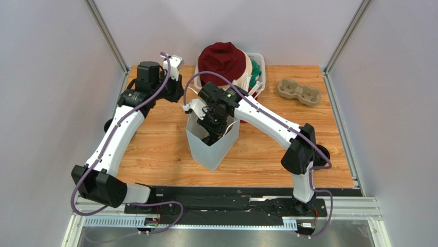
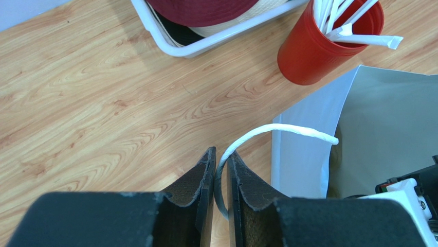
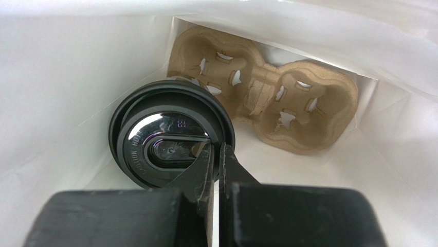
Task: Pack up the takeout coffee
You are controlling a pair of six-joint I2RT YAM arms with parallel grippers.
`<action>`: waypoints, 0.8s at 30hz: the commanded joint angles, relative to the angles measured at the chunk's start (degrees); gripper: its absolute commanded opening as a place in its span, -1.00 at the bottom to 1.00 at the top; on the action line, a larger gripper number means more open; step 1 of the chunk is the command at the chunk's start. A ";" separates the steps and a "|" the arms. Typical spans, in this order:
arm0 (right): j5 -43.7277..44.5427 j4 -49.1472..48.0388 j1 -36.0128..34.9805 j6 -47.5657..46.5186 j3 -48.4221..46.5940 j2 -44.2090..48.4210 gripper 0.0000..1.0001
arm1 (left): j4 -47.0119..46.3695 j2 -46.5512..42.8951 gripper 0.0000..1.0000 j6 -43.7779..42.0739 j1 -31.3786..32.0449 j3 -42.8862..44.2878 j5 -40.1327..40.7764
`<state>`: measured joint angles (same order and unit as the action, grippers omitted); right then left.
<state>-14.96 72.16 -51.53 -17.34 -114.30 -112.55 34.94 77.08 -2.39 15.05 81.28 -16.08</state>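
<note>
- Left claw (image 2: 220, 154): closed on the white twisted-paper handle (image 2: 288, 128) of the bag. The loop runs down between the two fingers, above the wooden surface (image 1: 154, 149).
- White paper bag (image 1: 205, 149): stands upright near the middle of the surface with its mouth open upward. The left claw is at its left side, and the right arm reaches down into it from above.
- Right claw (image 3: 218, 149): inside the bag, fingers pressed together on the near rim of the cup's black lid.
- Takeout coffee (image 3: 154, 134): inside the bag, on the left of the wrist view. Only its round black lid, with a glossy centre, shows from above. It overlaps the left pocket of the tray beside it.
- Cardboard cup tray (image 3: 288, 113): lies flat on the bag's floor against the far wall, with two pockets side by side.
- Red cup (image 2: 313, 51): stands on the surface just behind the bag and holds wrapped straws (image 2: 354, 31).
- White basket (image 2: 169, 43): sits at the far edge of the surface, with a dark red hat (image 1: 221, 59) on top of its contents.
- Second cardboard tray (image 1: 299, 92): lies on the surface at the far right, well apart from the bag.
</note>
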 commanded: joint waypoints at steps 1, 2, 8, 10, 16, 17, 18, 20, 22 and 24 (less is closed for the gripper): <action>2.57 -0.53 -1.03 0.21 -0.22 -0.39 -1.00 | -2.07 -0.53 -0.56 0.99 -0.55 0.02 0.26; 2.74 -0.70 -1.20 0.29 -0.22 -0.47 -1.00 | -1.98 -0.53 -0.56 0.99 -0.55 0.02 0.34; 6.61 -2.63 -1.21 1.17 1.01 -1.35 -1.00 | -1.80 -0.52 -0.56 1.16 -0.55 -0.15 0.17; 7.75 -3.34 -1.29 1.61 1.97 -1.18 -1.00 | -1.89 -0.70 -0.56 1.25 -0.55 -0.15 -0.01; 9.33 -6.94 -1.82 2.23 5.57 -0.48 -1.00 | -1.89 -1.23 -0.56 1.60 -0.55 -0.42 -0.88; 9.51 -7.47 -2.00 2.49 6.10 -0.30 -1.00 | -1.89 -1.32 -0.56 1.60 -0.55 -0.42 -0.89; 9.95 -8.00 -2.17 2.58 6.80 -0.04 -1.00 | -1.89 -1.32 -0.56 1.78 -0.55 -0.42 -1.06; 10.56 -9.05 -2.78 2.58 8.47 0.40 -1.00 | -1.89 -1.58 -0.56 1.87 -0.55 -0.42 -1.41; 10.92 -9.93 -2.88 2.75 9.36 0.84 -1.00 | -1.89 -1.67 -0.56 1.87 -0.55 -0.50 -1.59; 11.27 -10.37 -3.23 2.93 10.59 1.11 -1.00 | -1.80 -1.84 -0.56 1.87 -0.55 -0.50 -1.50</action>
<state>-6.24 60.69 -53.78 -15.46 -106.61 -113.01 34.89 77.06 -1.34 14.94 80.77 -16.80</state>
